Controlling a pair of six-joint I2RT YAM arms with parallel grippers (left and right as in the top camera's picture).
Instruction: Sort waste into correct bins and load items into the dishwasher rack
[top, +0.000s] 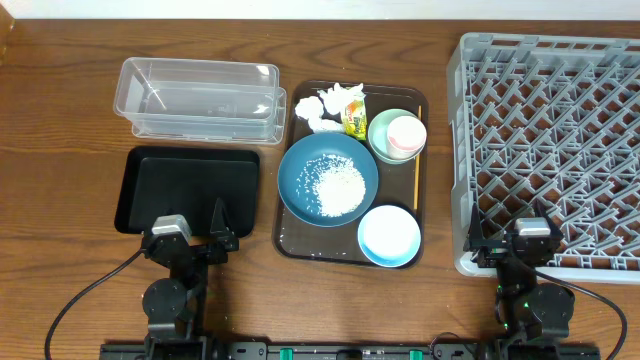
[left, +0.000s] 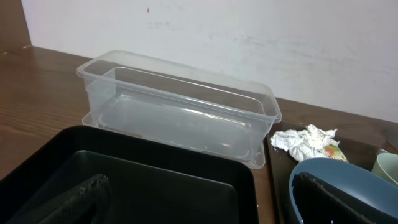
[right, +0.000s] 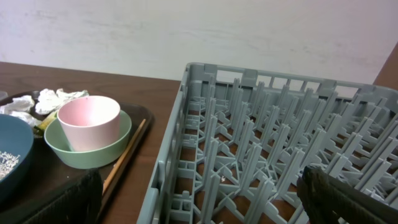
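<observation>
Opening layout, judging by how things lie: nothing sorted, nothing loaded.

Left pincer (left: 199, 186) hangs high over the near edge of the black tray (top: 190, 190), fingers spread wide, nothing between them. Right pincer (right: 200, 180) sits by the near-left corner of the dishwasher rack (top: 550, 150), likewise spread and empty.

All waste and items sit on the brown serving tray (top: 292, 238), mid-surface (top: 60, 120), between bins and rack.
- Rice (top: 335, 185) is heaped inside the dark-blue bowl (top: 300, 165).
- Crumpled tissues (top: 325, 105) lie at the tray's far-left corner, with the yellow-green wrapper (top: 354, 120) just beside them.
- Pink cup (top: 407, 132) stands upright inside the mint-green bowl (top: 380, 140).
- Light-blue bowl (top: 389, 235) sits at the near-right and looks empty.
- Yellow-orange stick (top: 417, 165) lies along the tray's right edge.
- Clear tub (top: 200, 95) sits just behind the black tray. Tub, black tray and rack hold nothing.

Step in hand: the first pick, not yet begun. Which bin takes which waste cannot be told from the pictures.

Likely next move: the left arm is nearer the tissues and wrapper, so it reaches past the black tray to the serving tray's far-left corner and pinches soft tissue from above. The rice probably calls for tipping the dark-blue bowl over a bin before that bowl goes to the rack. The right arm is nearer the cup, and the cup must lift out of the mint-green bowl before either is racked.
</observation>
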